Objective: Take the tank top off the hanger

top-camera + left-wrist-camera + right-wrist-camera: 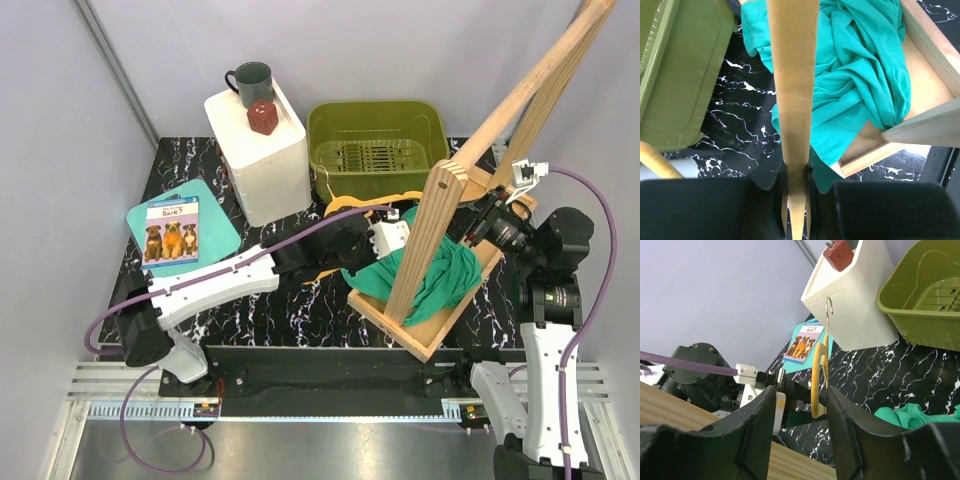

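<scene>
The yellow hanger (362, 207) is held level above the table, its hook (325, 182) toward the white box. My left gripper (400, 230) is shut on one end of it; in the left wrist view the hanger (792, 90) runs straight out from between the closed fingers. The teal tank top (442, 275) lies bunched on the wooden rack's base (420, 338), also seen in the left wrist view (855, 75). My right gripper (482, 226) is open and empty beside the rack post; through its wide jaws (800, 410) I see the hanger (817, 375) and a bit of the top (900, 417).
The slanted wooden rack post (500, 140) rises between the two grippers. An olive basket (378, 148) stands behind. A white box (258, 160) carries a mug (252, 82) and a red-brown block (262, 116). A teal mat with a dog book (172, 230) lies at left.
</scene>
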Robot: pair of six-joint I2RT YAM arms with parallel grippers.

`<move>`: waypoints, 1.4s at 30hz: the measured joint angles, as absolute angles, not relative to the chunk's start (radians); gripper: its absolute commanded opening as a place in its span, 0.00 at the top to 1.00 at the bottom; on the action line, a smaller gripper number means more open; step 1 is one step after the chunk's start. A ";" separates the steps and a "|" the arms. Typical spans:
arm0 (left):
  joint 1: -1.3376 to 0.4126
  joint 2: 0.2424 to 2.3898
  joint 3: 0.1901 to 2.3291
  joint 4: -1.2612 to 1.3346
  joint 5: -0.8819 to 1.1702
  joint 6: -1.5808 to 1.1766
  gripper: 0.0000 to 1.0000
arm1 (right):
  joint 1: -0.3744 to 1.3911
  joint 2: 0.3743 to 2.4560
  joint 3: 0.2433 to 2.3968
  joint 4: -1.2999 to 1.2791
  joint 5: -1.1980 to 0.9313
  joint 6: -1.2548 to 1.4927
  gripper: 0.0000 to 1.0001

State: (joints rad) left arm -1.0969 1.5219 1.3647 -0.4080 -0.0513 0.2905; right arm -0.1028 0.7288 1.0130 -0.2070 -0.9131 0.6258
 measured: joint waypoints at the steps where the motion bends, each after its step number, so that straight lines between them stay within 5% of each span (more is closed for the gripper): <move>1: -1.100 1.523 1.368 -0.413 -0.054 0.292 1.00 | -0.103 0.726 1.007 -0.207 -0.919 0.625 0.50; 11: -1.106 1.541 1.393 -0.426 -0.068 0.292 1.00 | -0.103 0.725 0.954 -0.207 -0.927 0.605 0.73; 14: -1.106 1.541 1.393 -0.426 -0.068 0.292 1.00 | -0.103 0.745 0.954 -0.201 -0.914 0.603 1.00; 16: -1.106 1.541 1.393 -0.425 -0.072 0.292 0.94 | -0.103 0.758 0.954 -0.190 -0.902 0.603 1.00; 17: -1.106 1.541 1.393 -0.424 -0.079 0.292 0.78 | -0.103 0.765 0.954 -0.187 -0.898 0.605 1.00; 21: -1.110 1.538 1.386 -0.407 -0.109 0.295 0.44 | -0.102 0.760 0.949 -0.179 -0.843 0.611 1.00; 33: -1.111 1.296 1.196 -0.259 -0.153 0.227 0.33 | -0.103 0.522 0.865 -0.216 -0.497 0.701 1.00; 42: -1.074 0.895 0.940 -0.108 -0.144 -0.014 0.32 | -0.103 0.345 0.974 -0.567 -0.094 0.684 1.00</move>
